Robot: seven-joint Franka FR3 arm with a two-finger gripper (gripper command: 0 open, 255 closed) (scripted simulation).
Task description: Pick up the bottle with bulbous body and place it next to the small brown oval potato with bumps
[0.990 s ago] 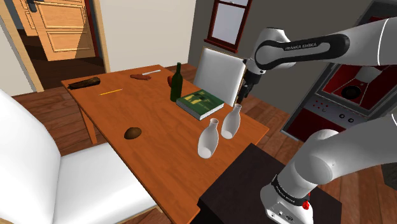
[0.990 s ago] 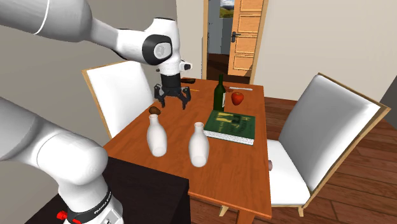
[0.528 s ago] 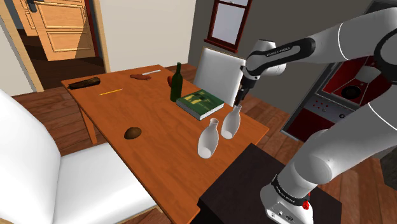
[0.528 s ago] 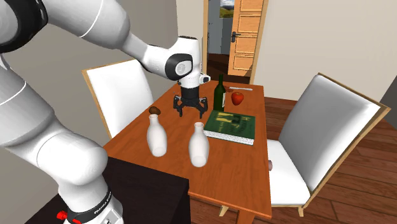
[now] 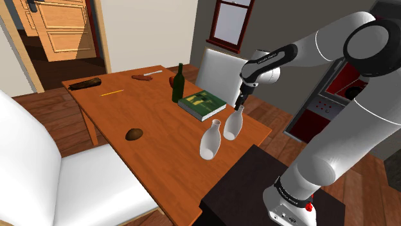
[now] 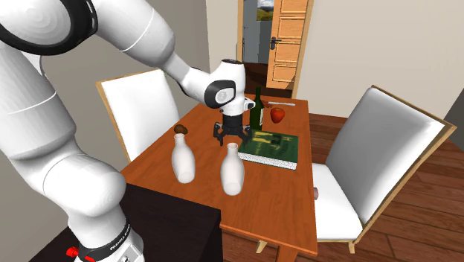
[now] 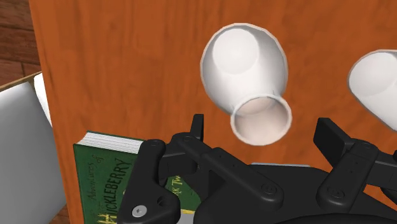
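the black 2-finger end effector (image 5: 239, 104) (image 6: 232, 136) hangs directly above the white bulbous bottle (image 5: 234, 123) (image 7: 243, 63). its fingers (image 7: 197, 125) stand wide apart and hold nothing. the bottle stands upright on the orange-brown wooden counter (image 5: 148, 115), near the green book (image 5: 202, 104). a second white bulbous bottle (image 5: 210, 140) stands just beside it. the small brown oval potato (image 5: 133, 134) lies well apart, at the shoulder view's left.
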